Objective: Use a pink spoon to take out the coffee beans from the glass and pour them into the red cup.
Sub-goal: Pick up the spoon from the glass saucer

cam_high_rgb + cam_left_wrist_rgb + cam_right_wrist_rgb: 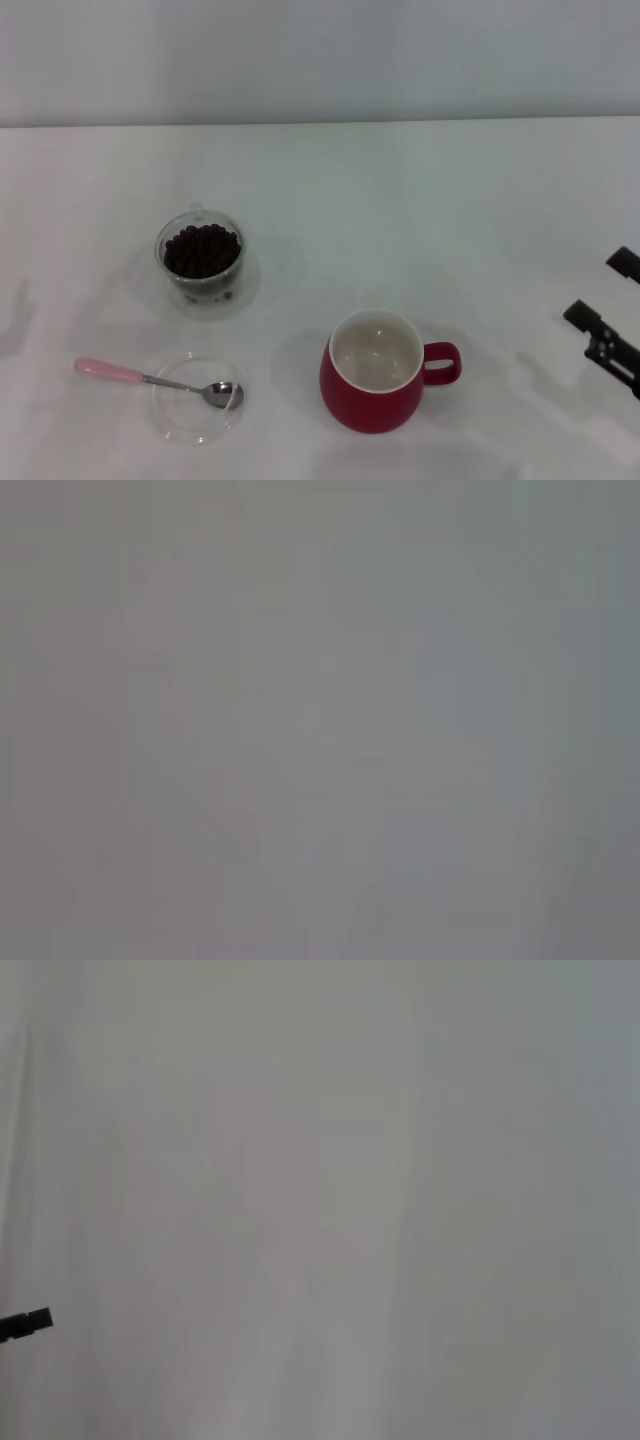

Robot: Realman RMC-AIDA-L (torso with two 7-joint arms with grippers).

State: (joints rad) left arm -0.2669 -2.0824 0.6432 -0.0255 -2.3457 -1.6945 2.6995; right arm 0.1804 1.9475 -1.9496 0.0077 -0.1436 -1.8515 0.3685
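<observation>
In the head view the pink spoon (150, 378) lies flat, its pink handle pointing left and its silver bowl resting in a shallow clear dish (197, 400). Behind it stands the glass (200, 258), filled with dark coffee beans (202, 249). The red cup (375, 372) stands to the right of the dish, white inside, nothing in it, handle pointing right. My right gripper (610, 300) hovers at the far right edge, open, well away from the cup. One dark fingertip (26, 1324) shows in the right wrist view. The left gripper is out of view.
Everything stands on a white table (400, 200) that ends at a pale wall at the back. The left wrist view shows only a blank grey surface.
</observation>
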